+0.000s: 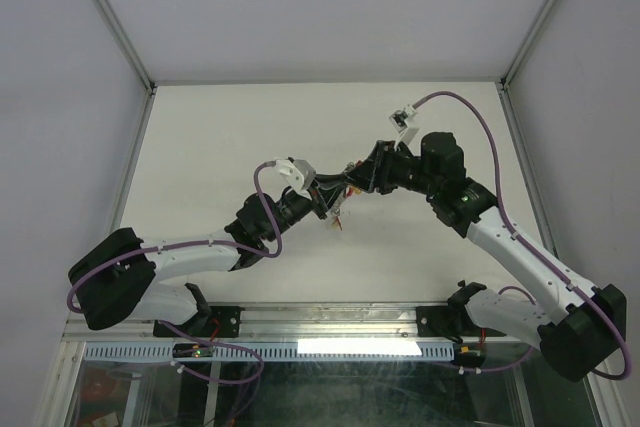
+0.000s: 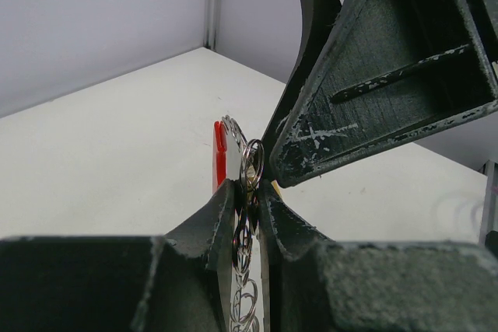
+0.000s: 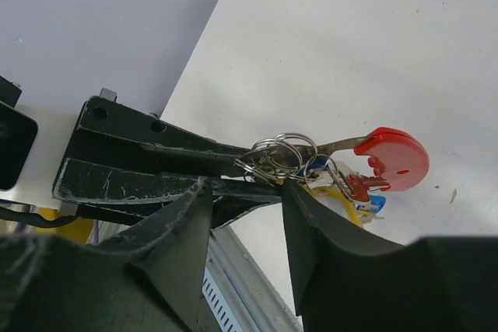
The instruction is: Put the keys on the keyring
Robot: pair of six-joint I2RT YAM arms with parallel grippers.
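Right wrist: I see left claw clamped on keys beside keyring; right claw half-open, straddling left claw's tips, above worktop.

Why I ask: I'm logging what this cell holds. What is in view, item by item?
keyring: one, red curve with a grey bar, held up above the table between the two grippers.
silver rings: several, silvery, bunched at the left gripper's tips.
keys: several, exact count unclear, silvery with red, blue and yellow tags, dangling beside the keyring.
table: one, white, beneath both arms.
walls: three, pale grey, behind and at both sides of the table.
cables: two, purple, one along each arm.
left gripper: one, black, shut on the silver rings.
right gripper: one, black, jaws apart, tips at the rings.
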